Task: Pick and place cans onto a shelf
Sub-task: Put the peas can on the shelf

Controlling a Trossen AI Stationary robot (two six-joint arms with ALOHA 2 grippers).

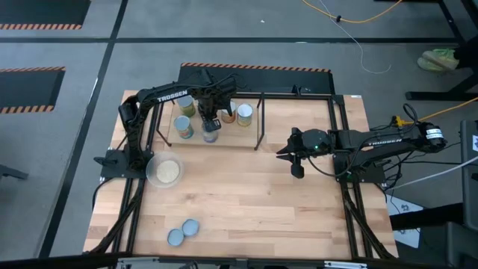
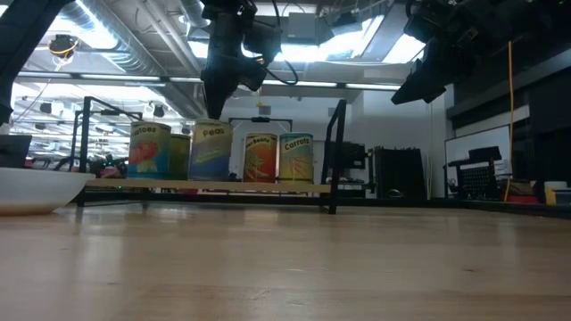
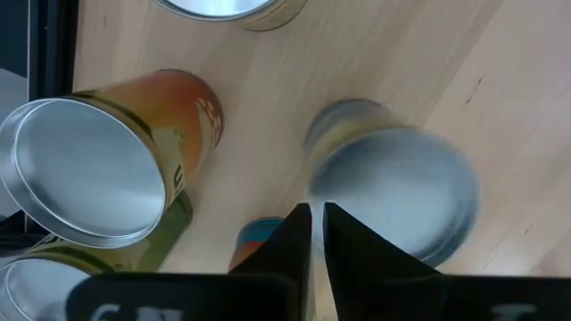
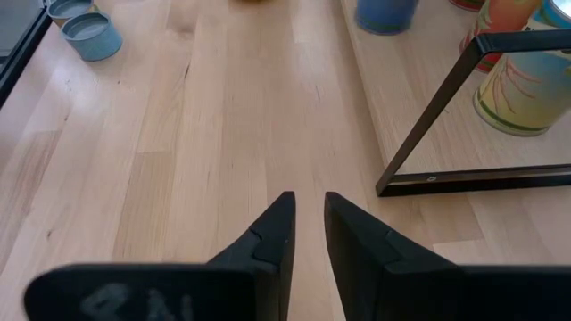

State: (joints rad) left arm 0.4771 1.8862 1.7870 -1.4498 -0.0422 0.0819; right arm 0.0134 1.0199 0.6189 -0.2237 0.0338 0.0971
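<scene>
The shelf (image 1: pixel 237 134), a light board in a black frame, stands at the table's far left. Several cans stand upright on it; in the low view they include one labelled Peas (image 2: pixel 211 150) and one labelled Carrots (image 2: pixel 297 158). My left gripper (image 1: pixel 210 119) is shut and points down just above the grey-topped can (image 3: pixel 393 192) at the shelf's near edge. Two blue cans (image 1: pixel 183 232) stand on the table near its front edge. My right gripper (image 1: pixel 296 166) hangs partly open and empty above the table, right of the shelf. My left gripper stands with shut fingers (image 3: pixel 294 236) right over the grey top of the can (image 3: pixel 357 178), pointing down. I cannot tell whether the fingertips touch the top. The can stands upright on the shelf board.
A wide pale dish (image 1: pixel 164 170) sits on the table just in front of the shelf's left end. The shelf's black posts (image 2: pixel 337 152) rise at its corners. Bare tabletop (image 1: pixel 254 202) lies between the shelf and the front edge.
</scene>
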